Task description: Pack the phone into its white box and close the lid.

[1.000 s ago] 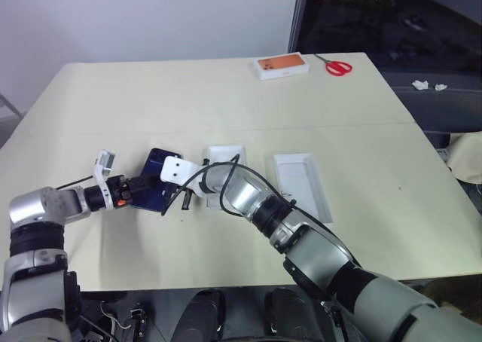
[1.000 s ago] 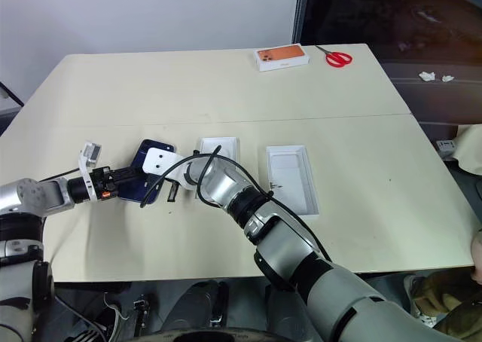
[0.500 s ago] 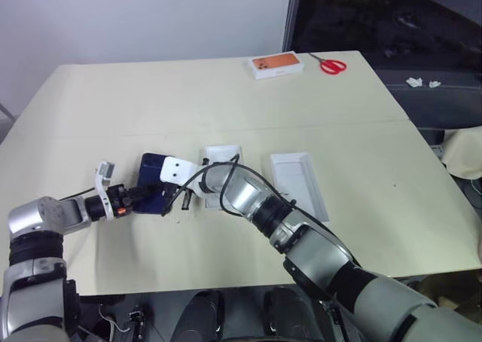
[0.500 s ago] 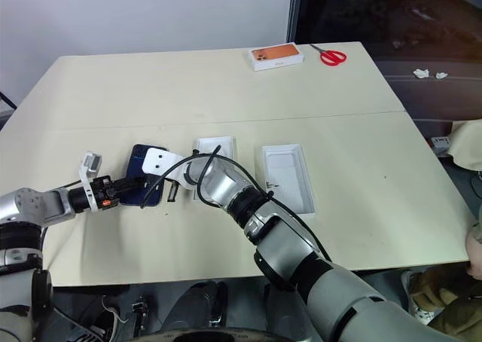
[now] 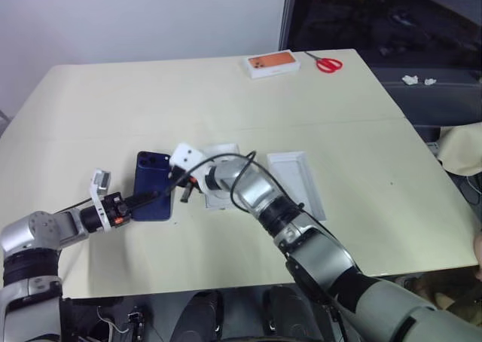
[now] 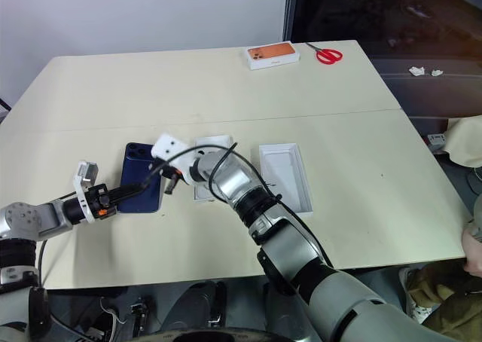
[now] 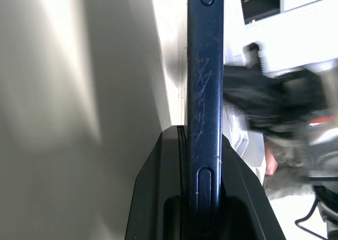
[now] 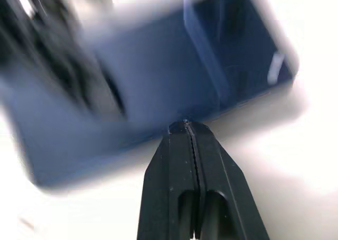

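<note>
The dark navy phone (image 5: 151,176) lies flat, left of the table's middle. My left gripper (image 5: 157,196) reaches in low from the near left and is shut on the phone's left edge. In the left wrist view the phone's thin side (image 7: 203,92) stands clamped between the black fingers (image 7: 158,197). My right gripper (image 5: 184,195) hovers shut just right of the phone, holding nothing; its closed tips (image 8: 186,126) point at the blurred phone (image 8: 158,65). Two open white cardboard parts lie further right: a smaller one (image 5: 223,152) half hidden by my right arm, and a larger one (image 5: 299,180). I cannot tell which is the white box and which the lid.
A small white box with an orange top (image 5: 273,63) and red-handled scissors (image 5: 324,62) lie at the table's far edge. A seam (image 5: 361,120) crosses the table from left to right. The right edge of the table is bare.
My left gripper has closed on the phone's edge and drawn back a little, with the phone now lying straight. My right gripper has lifted off beside the phone and rolled.
</note>
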